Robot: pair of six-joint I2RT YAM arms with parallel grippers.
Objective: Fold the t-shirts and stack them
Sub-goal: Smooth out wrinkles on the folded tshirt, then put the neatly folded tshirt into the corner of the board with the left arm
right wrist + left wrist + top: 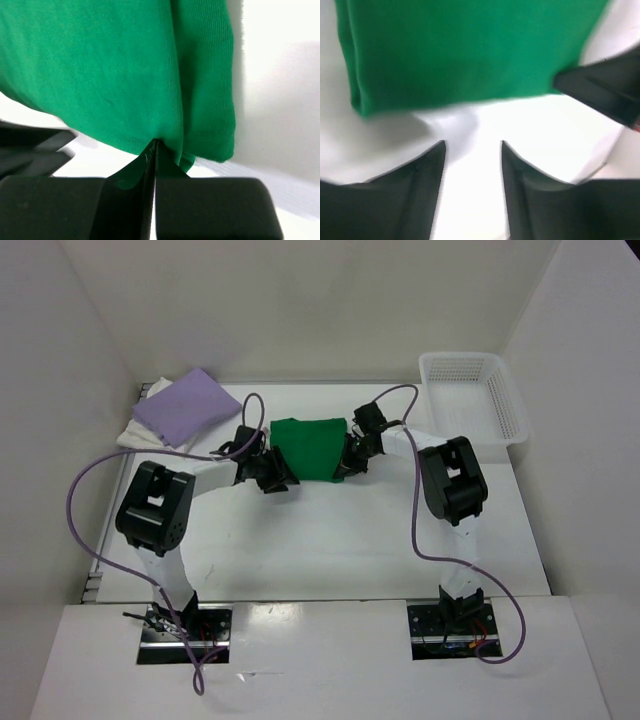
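A bright green t-shirt (pixel 310 448) lies folded on the white table, mid-back. My right gripper (pixel 350 465) is at its right edge. In the right wrist view the jaws (pixel 154 142) are shut on the green t-shirt's (pixel 110 65) near hem, pinching the cloth. My left gripper (pixel 274 480) sits at the shirt's near left corner. In the left wrist view its fingers (pixel 472 145) stand open over bare table, just short of the green cloth (pixel 470 50), with nothing between them. A folded lilac t-shirt (pixel 185 405) rests on a white t-shirt (pixel 138 432) at the back left.
A white lattice basket (pixel 470 395) stands at the back right corner. White walls close in the table at the back and both sides. The right gripper's dark finger (pixel 605 87) shows at the right of the left wrist view.
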